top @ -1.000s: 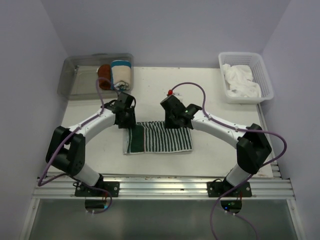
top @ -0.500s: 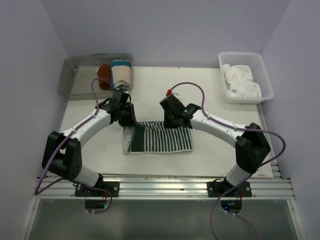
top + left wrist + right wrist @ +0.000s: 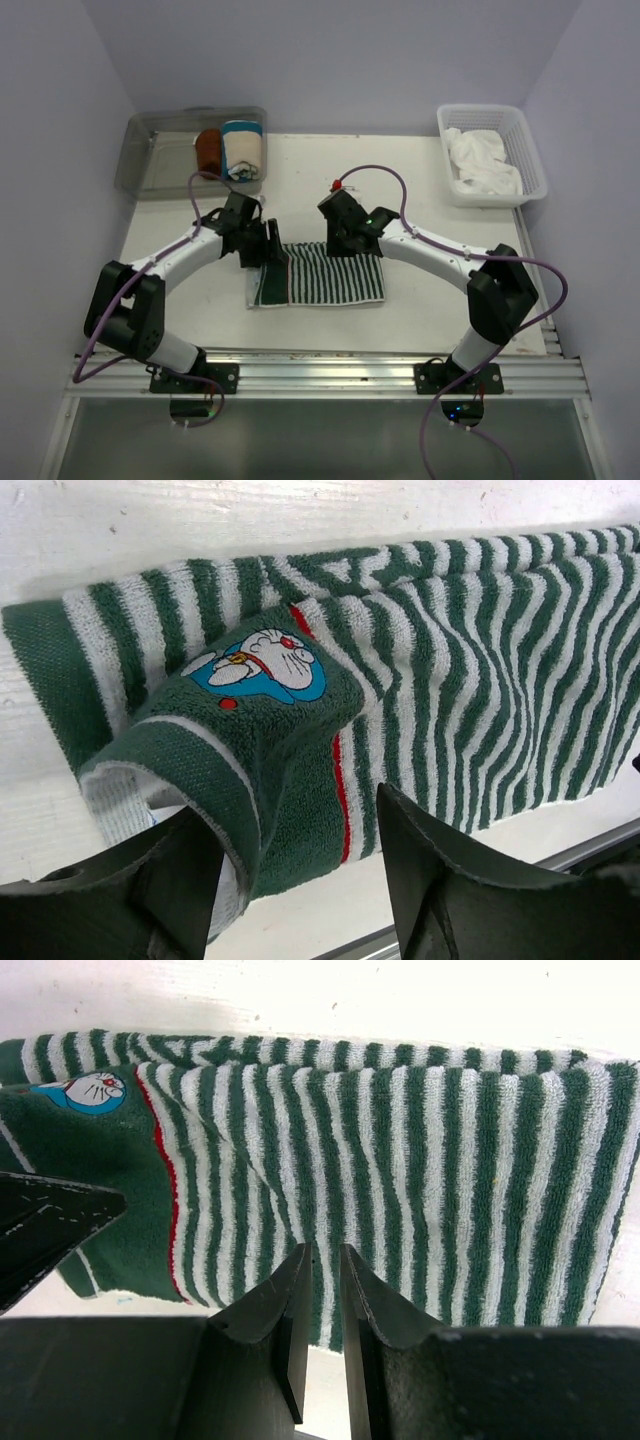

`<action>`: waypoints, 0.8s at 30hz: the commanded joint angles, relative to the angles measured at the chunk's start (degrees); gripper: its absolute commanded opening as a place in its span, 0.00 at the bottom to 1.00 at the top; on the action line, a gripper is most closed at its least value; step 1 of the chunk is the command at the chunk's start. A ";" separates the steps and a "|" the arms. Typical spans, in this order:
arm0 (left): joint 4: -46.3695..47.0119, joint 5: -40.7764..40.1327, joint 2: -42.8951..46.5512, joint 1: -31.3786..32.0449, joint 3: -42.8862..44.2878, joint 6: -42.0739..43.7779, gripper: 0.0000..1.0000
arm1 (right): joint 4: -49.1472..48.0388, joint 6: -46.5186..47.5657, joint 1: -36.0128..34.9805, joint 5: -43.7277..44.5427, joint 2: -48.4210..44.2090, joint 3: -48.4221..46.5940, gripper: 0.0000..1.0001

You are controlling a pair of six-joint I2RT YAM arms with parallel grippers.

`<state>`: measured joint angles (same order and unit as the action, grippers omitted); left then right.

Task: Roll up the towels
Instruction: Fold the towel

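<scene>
Striped towel [image 3: 330, 272] looks soft, limp and light, best taken at its curled green end; left claw [image 3: 295, 815] gapes wide there, right claw [image 3: 322, 1252] nearly closed.

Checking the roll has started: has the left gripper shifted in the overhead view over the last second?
Yes. The left gripper has slid right and nearer, away from the clear bin, onto the left end of the striped towel.

The green-and-white striped terry towel [image 3: 335, 272] carries a solid green end band, a thin red line and a blue-and-white cartoon patch [image 3: 258, 666].
</scene>
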<state>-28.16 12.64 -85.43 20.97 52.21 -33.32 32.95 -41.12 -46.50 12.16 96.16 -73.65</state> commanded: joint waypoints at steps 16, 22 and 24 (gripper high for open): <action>10.07 3.64 -5.28 -0.41 -0.62 -1.66 0.49 | -0.69 0.08 -0.08 -0.12 -0.71 -1.68 0.21; 8.56 -1.57 -2.29 -0.41 -2.63 -1.83 0.36 | -1.22 0.08 -0.08 -0.82 -0.10 -2.03 0.21; 9.17 -1.40 -1.58 -0.41 -3.34 -2.19 0.26 | -1.22 0.08 -0.08 -1.00 -0.01 -2.03 0.21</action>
<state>-19.09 13.19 -89.86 20.95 49.84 -35.14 32.93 -41.12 -46.50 11.94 96.18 -73.69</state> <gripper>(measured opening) 0.307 0.210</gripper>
